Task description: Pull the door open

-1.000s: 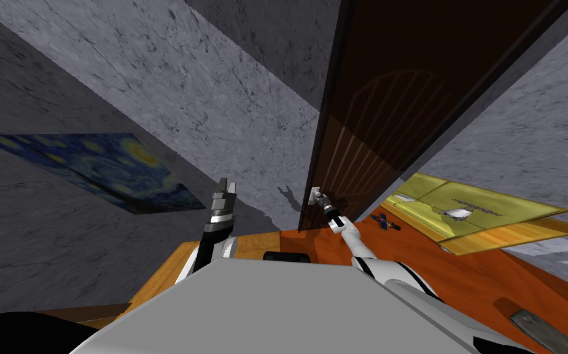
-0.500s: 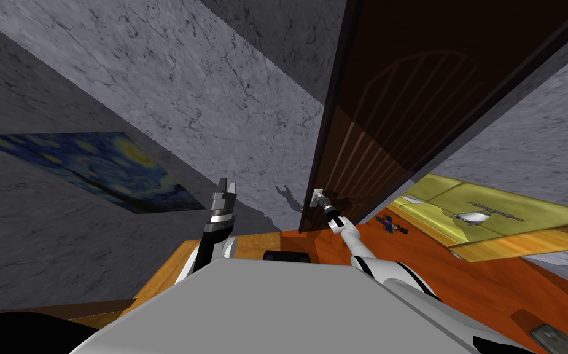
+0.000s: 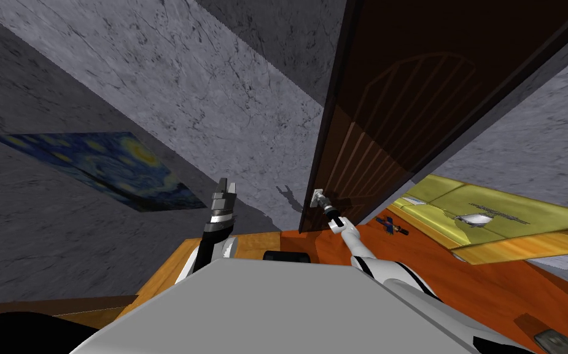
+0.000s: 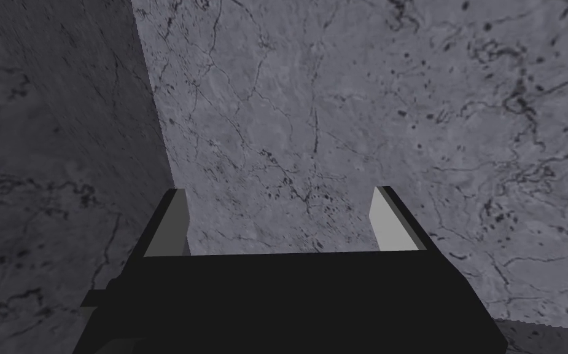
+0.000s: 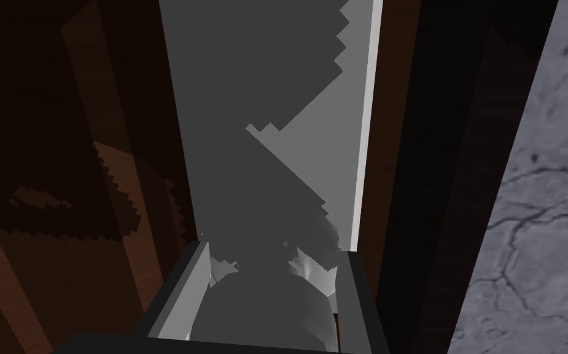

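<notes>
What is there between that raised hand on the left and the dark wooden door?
A bare stretch of grey marbled wall, seen in the head view, between the left hand and the door.

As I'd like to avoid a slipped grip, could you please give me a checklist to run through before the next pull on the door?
1. Grip: right gripper fingers press the sides of the grey rounded door handle: ok.
2. Handle sits at the dark brown wooden door edge, within reach: ok.
3. Spare arm: left gripper is raised by the grey marbled wall, fingers open, apart from the door: ok.
4. Swing path: small dark blue object lies on the orange floor near the door's foot: cannot tell.
5. Latch released: cannot tell.
</notes>
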`<state>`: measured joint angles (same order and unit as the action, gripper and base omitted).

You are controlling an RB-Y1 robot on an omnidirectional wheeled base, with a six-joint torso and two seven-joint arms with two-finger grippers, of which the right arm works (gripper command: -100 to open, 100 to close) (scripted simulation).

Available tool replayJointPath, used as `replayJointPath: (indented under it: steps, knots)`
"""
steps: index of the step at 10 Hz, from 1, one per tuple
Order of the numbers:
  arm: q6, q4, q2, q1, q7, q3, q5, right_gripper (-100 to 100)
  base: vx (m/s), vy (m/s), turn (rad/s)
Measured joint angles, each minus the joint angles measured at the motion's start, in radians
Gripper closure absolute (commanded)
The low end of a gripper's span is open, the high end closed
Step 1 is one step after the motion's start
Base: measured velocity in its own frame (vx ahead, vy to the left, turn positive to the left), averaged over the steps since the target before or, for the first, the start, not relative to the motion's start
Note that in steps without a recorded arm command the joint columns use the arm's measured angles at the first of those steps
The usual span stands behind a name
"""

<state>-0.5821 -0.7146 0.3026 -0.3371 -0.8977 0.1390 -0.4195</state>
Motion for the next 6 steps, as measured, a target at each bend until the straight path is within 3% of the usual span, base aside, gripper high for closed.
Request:
replayJointPath:
  steps: [6]
  knots:
    - [0.006, -0.008, -0.003, 0.002, 0.15, -0.013, 0.064, 100, -0.037, -0.047, 0.068]
